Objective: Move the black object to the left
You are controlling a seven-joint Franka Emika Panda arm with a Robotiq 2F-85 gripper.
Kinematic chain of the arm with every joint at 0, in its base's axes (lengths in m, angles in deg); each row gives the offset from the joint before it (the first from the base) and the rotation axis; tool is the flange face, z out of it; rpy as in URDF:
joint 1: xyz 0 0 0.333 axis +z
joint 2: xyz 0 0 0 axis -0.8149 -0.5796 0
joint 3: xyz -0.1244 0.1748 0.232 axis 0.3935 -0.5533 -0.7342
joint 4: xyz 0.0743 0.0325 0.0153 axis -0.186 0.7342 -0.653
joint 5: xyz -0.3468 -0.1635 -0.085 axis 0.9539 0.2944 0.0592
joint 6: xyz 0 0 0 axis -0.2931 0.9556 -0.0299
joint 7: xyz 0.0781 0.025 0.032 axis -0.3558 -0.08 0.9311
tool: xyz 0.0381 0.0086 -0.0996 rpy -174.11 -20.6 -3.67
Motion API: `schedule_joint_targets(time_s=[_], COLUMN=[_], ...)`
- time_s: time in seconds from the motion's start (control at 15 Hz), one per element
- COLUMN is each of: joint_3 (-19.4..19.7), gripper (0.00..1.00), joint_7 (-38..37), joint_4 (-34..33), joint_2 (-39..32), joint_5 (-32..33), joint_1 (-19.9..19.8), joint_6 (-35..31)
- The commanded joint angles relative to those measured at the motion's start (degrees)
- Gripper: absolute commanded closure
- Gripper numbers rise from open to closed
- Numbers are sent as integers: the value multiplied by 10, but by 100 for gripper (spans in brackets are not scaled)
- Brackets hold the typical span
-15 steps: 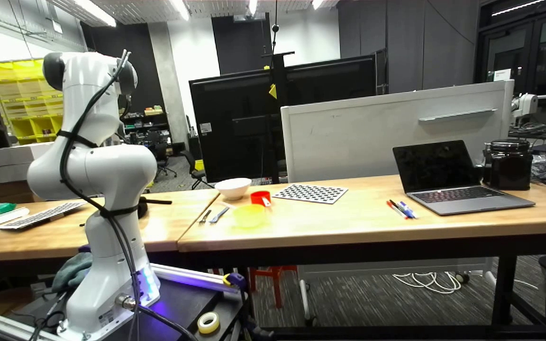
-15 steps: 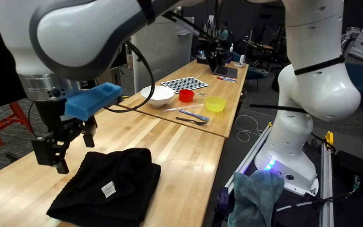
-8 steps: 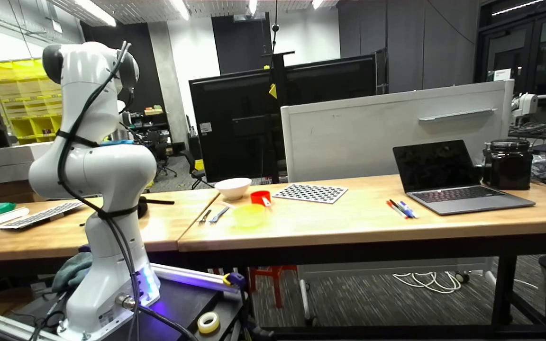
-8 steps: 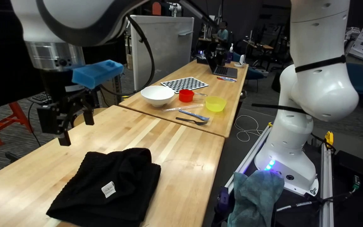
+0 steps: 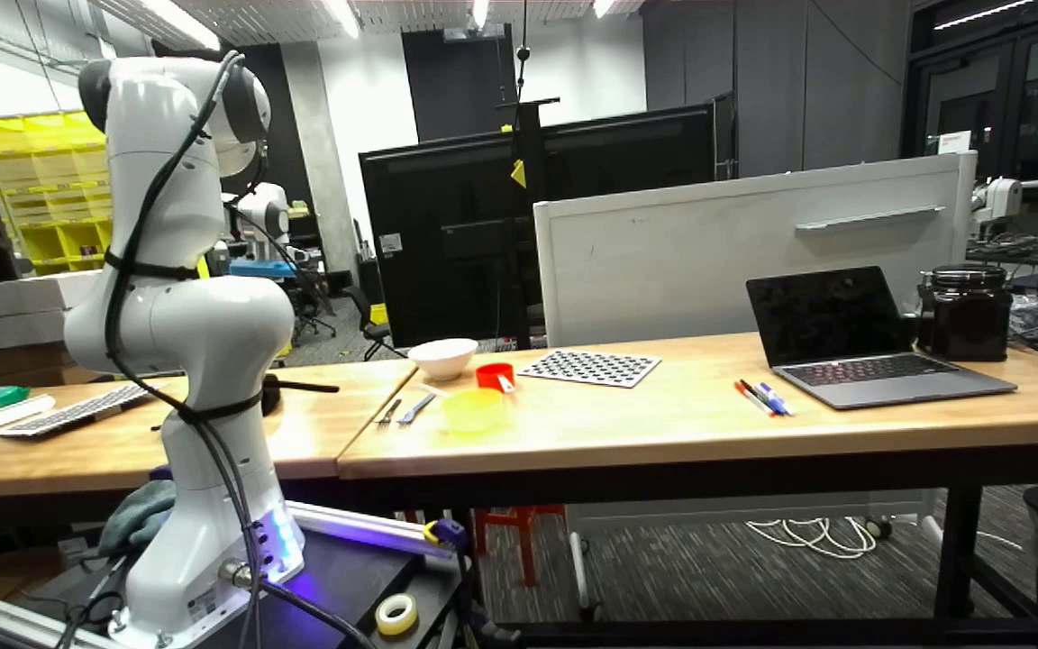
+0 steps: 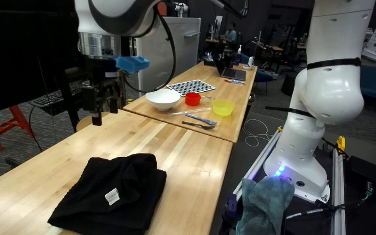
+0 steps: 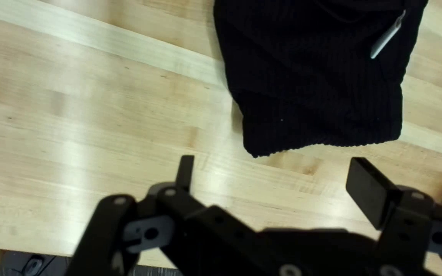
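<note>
from left to right in the wrist view, i see first the pale bench (image 7: 71,153), then the tool (image 7: 273,172), spread wide and gripping nothing, then the black cloth (image 7: 317,84), lying on the bench ahead of the tool's tips, a little to the right. any next reach, i think, must go there. the cloth's wavy edge faces the tool; a long axis i cannot surely tell.

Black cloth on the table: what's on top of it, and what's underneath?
The black cloth has a white tag on top and the wooden table showing around its visible edges. Whatever lies beneath or inside the folds is covered and can't be seen.
</note>
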Motion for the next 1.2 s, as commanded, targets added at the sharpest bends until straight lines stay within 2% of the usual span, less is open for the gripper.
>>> schedule_joint_targets(time_s=[0.0,0.53,0.87,0.93,1.13], joint_3=[-3,41,72,68,74], gripper=[0,0,0,0,0], joint_7=[82,243,257,240,242], joint_4=[83,161,167,147,152], joint_2=[68,149,193,157,176], joint_5=[-51,-142,-148,-129,-133], joint_1=[-44,-106,-111,-106,-105], joint_6=[-20,22,91,72,87])
